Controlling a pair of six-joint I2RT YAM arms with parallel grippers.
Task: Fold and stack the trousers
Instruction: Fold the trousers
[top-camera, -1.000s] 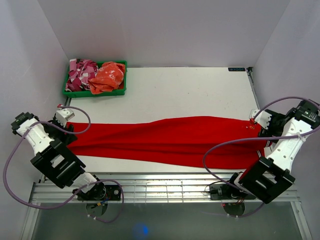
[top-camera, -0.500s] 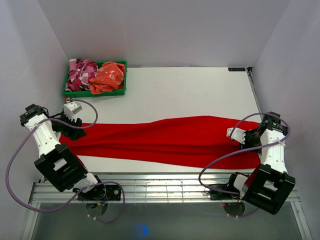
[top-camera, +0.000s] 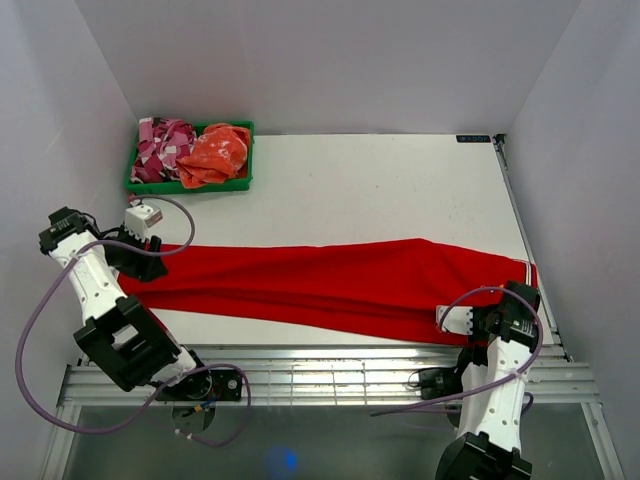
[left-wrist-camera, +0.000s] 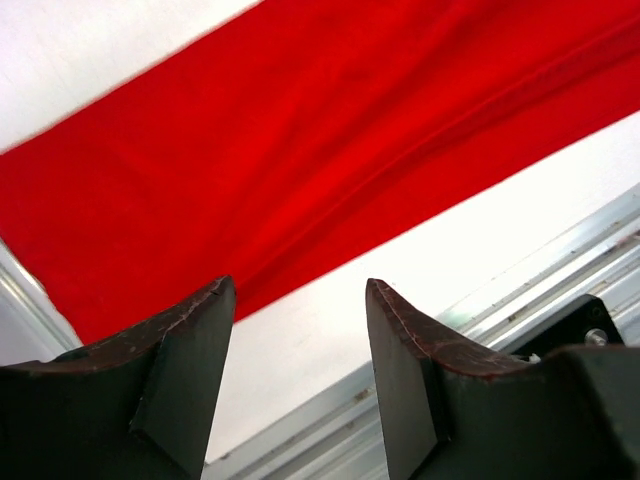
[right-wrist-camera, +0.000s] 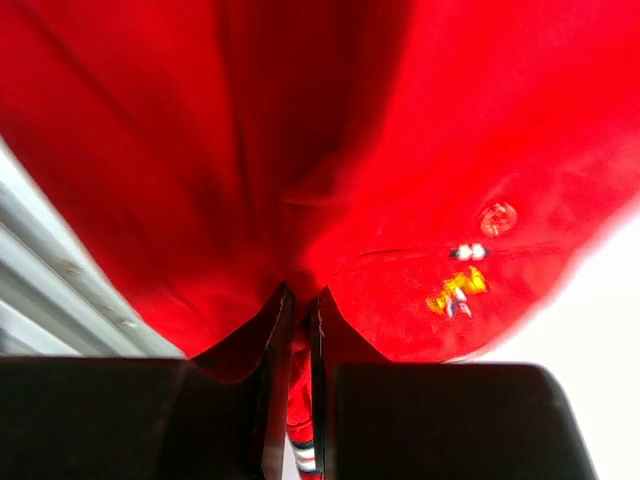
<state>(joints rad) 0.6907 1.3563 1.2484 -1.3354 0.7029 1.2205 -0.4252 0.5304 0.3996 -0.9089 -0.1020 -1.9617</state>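
The red trousers (top-camera: 330, 285) lie stretched across the table, legs folded together, reaching from the left edge to the right edge. My left gripper (top-camera: 135, 262) hovers over their left end with its jaws open and nothing between them; in the left wrist view the red cloth (left-wrist-camera: 300, 150) lies beyond the dark fingertips (left-wrist-camera: 405, 330). My right gripper (top-camera: 470, 320) is at the near right corner, shut on a pinch of the trousers' waist end. The right wrist view shows red cloth (right-wrist-camera: 330, 150) squeezed between the fingers, with a button and a small embroidered mark (right-wrist-camera: 460, 288) beside it.
A green bin (top-camera: 188, 185) at the back left holds a pink-and-white patterned garment (top-camera: 160, 145) and an orange one (top-camera: 216, 152). Metal rails (top-camera: 330, 375) run along the table's near edge. White walls close in the left, back and right sides.
My right arm swung down to the near right corner and its jaws shut on the waist end, dragging that end nearer. My left gripper shifted slightly over the left end and stays open.
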